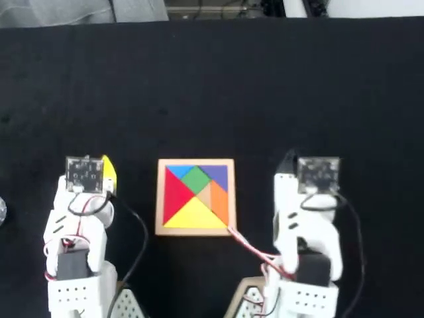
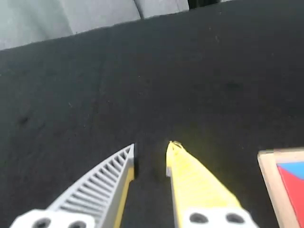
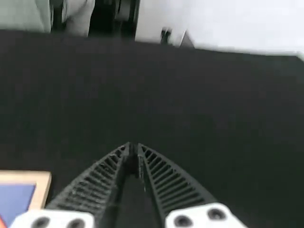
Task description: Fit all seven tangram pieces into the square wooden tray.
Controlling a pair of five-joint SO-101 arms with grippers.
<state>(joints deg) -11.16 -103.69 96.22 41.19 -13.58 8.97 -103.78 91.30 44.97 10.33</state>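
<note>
The square wooden tray (image 1: 159,199) sits on the black worktop (image 1: 212,86) between the arms, with the tangram pieces (image 1: 192,215) snug inside. They look thin, light, hard and slippery, best pinched by their edges. The left jaws are a little apart and empty; the right jaws are together.

One square wooden tray (image 1: 196,161), seven tangram pieces (image 1: 176,195) inside, and two hands: left hand (image 2: 150,159), right hand (image 3: 133,159).

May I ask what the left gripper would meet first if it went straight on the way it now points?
Probably nothing: ahead of the left gripper lies just black table cloth up to its far edge. The square wooden tray sits off to one side.
</note>
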